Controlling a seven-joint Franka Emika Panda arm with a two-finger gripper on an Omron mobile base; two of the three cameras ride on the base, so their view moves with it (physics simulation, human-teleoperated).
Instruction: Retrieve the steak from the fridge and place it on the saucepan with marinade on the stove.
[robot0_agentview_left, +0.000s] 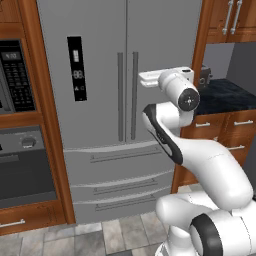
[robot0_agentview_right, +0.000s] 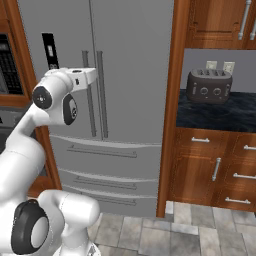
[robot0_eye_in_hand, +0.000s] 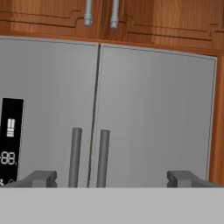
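Observation:
The tall grey fridge (robot0_agentview_left: 100, 40) (robot0_agentview_right: 130, 50) (robot0_eye_in_hand: 153, 109) stands straight ahead with both upper doors closed. Its two vertical bar handles (robot0_eye_in_hand: 75, 155) (robot0_agentview_left: 120, 95) run side by side at the door seam, and a black display panel (robot0_agentview_left: 76, 67) sits on the left door. My gripper (robot0_eye_in_hand: 111, 179) is open and empty, facing the doors just short of the handles, with the right handle roughly centred between the fingertips (robot0_eye_in_hand: 41, 178). My white hand (robot0_agentview_left: 150, 77) (robot0_agentview_right: 85, 75) hovers at handle height. The steak is hidden. The saucepan with marinade and the stove are out of view.
A black-fronted wall oven (robot0_agentview_left: 20, 165) sits in wood cabinetry left of the fridge. To the right, a dark counter (robot0_agentview_right: 220, 112) carries a toaster (robot0_agentview_right: 209, 86) above wooden drawers (robot0_agentview_right: 215, 170). Wooden cabinets (robot0_eye_in_hand: 131, 17) hang above the fridge. The floor is grey tile (robot0_agentview_right: 165, 235).

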